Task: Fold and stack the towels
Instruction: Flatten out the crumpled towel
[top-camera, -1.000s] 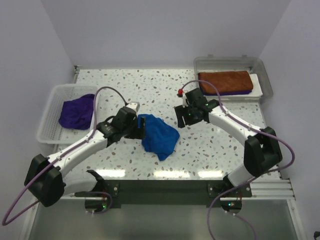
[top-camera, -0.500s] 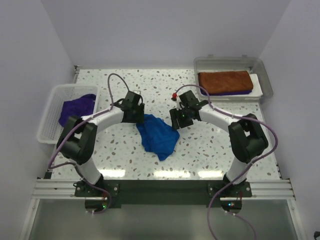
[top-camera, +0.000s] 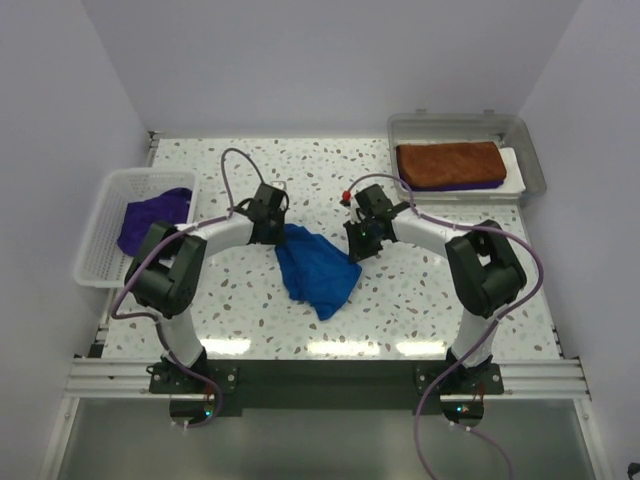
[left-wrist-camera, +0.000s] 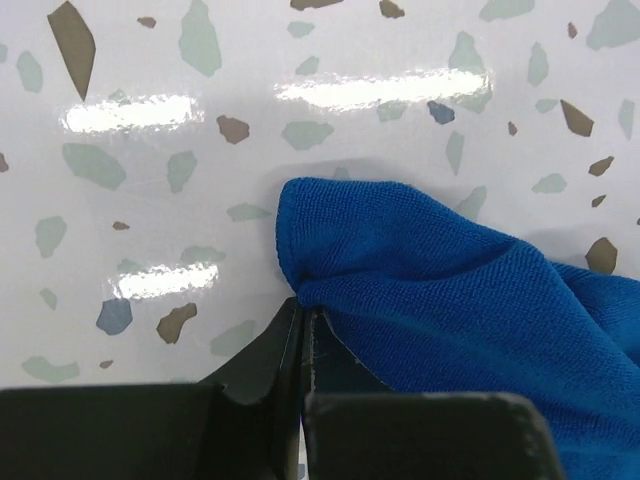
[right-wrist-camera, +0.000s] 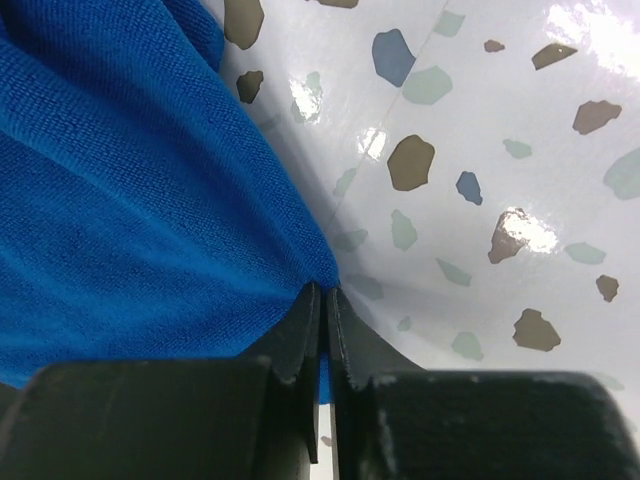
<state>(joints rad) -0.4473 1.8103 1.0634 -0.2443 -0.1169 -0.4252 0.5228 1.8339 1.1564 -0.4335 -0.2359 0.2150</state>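
Observation:
A crumpled royal blue towel (top-camera: 316, 270) lies mid-table. My left gripper (top-camera: 276, 234) is shut on its far left corner; in the left wrist view the jaws pinch the blue towel (left-wrist-camera: 450, 290) at its edge (left-wrist-camera: 303, 300). My right gripper (top-camera: 357, 245) is shut on the towel's right edge; the right wrist view shows blue towel (right-wrist-camera: 130, 200) squeezed between the closed fingertips (right-wrist-camera: 322, 292). A rust-brown towel (top-camera: 448, 163) lies folded on a purple towel (top-camera: 480, 185) in the grey tray (top-camera: 535, 170). Another purple towel (top-camera: 153, 222) sits bunched in the white basket (top-camera: 95, 250).
The white basket stands at the table's left edge and the grey tray at the far right. Both arms arch inward over the speckled tabletop (top-camera: 420, 290), cables looping above them.
Both arms have swung inward to the blue towel's far corners. Each gripper has gone from open to shut on the cloth.

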